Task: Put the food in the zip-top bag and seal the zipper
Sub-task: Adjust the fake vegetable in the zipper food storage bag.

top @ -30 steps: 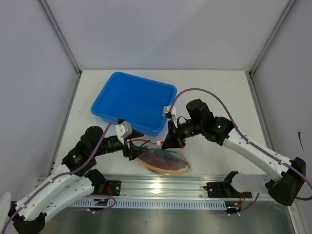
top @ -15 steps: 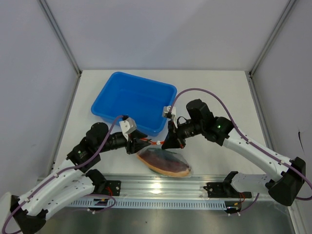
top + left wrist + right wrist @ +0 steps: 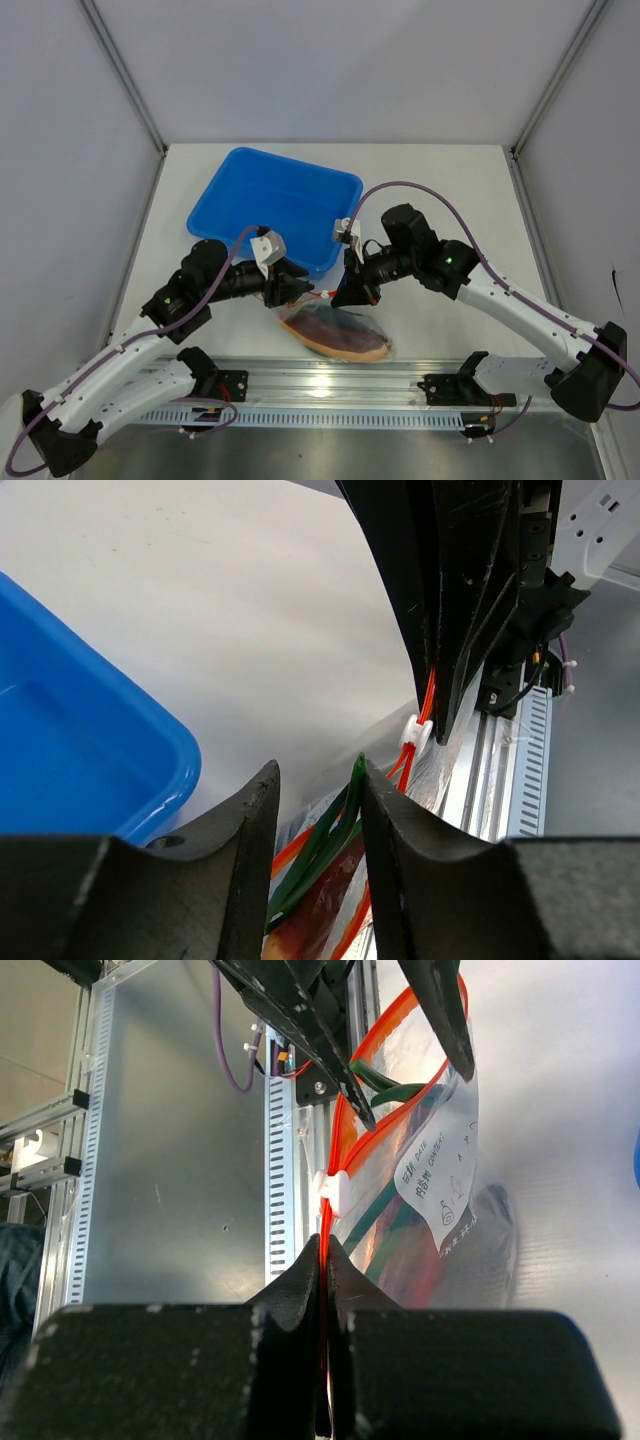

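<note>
Pinching the zipper (image 3: 338,1135), the right gripper (image 3: 325,1248) sits beside the left gripper (image 3: 316,780).

Label: a white printed label (image 3: 440,1185) is stuck on the side of the clear bag (image 3: 482,1245), just beside the orange zipper (image 3: 340,1138); the right wrist view shows it.
Words: two short lines of dark print, turned sideways to that camera. They look like "DATE" and "CONTENT".
Other characters: a couple of smaller marks stand ahead of each word, too fine to make out.
Symbols: two tiny round pictograms sit at the label's far end from the zipper, unreadable.
Overhead view: the bag's print is too small to read.
</note>
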